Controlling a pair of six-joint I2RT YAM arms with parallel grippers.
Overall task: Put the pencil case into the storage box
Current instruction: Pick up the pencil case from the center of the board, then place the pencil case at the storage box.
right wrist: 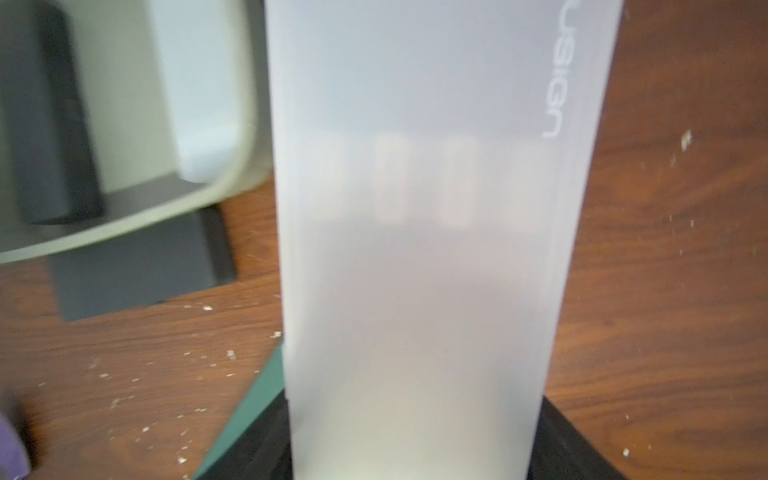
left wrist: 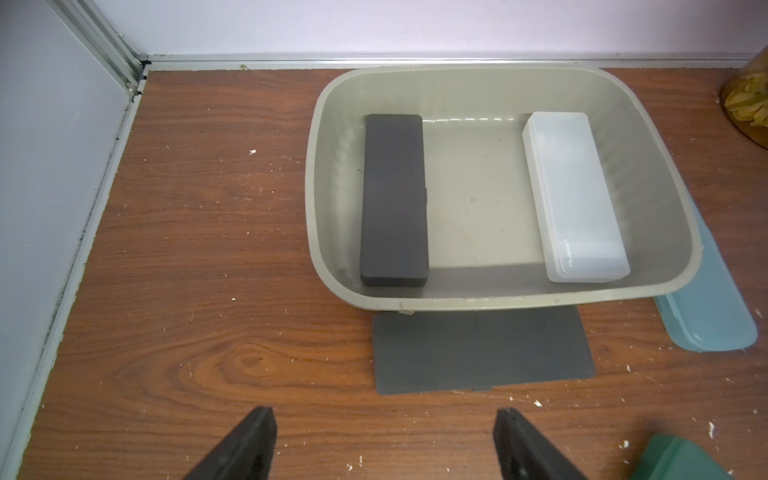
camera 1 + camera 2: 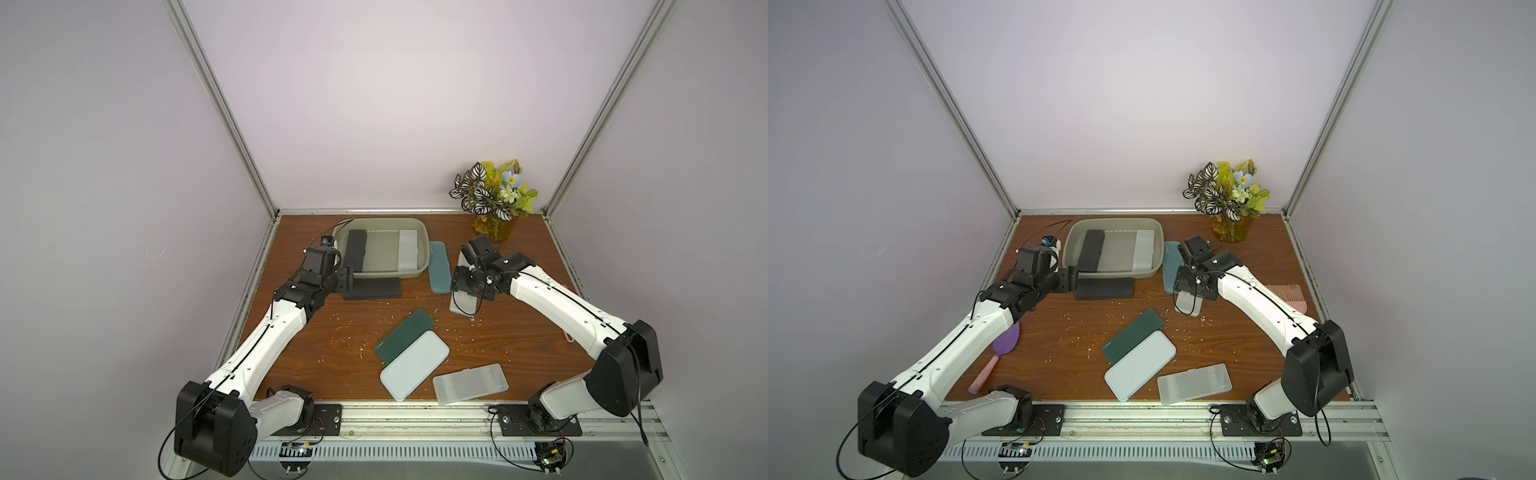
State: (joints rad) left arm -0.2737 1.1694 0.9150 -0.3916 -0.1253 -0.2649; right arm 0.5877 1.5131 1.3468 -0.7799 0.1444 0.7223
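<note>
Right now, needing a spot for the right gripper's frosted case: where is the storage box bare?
The storage box floor is bare in the middle, between the black case and the white case. Outside is crowded: grey case at its near wall, teal case alongside.

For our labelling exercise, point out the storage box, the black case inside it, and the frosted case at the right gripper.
storage box [image 2: 478, 93]: left wrist view, far wall.
black case [image 2: 394, 199]: left wrist view, top face.
frosted case [image 1: 415, 257]: right wrist view, top face.
</note>
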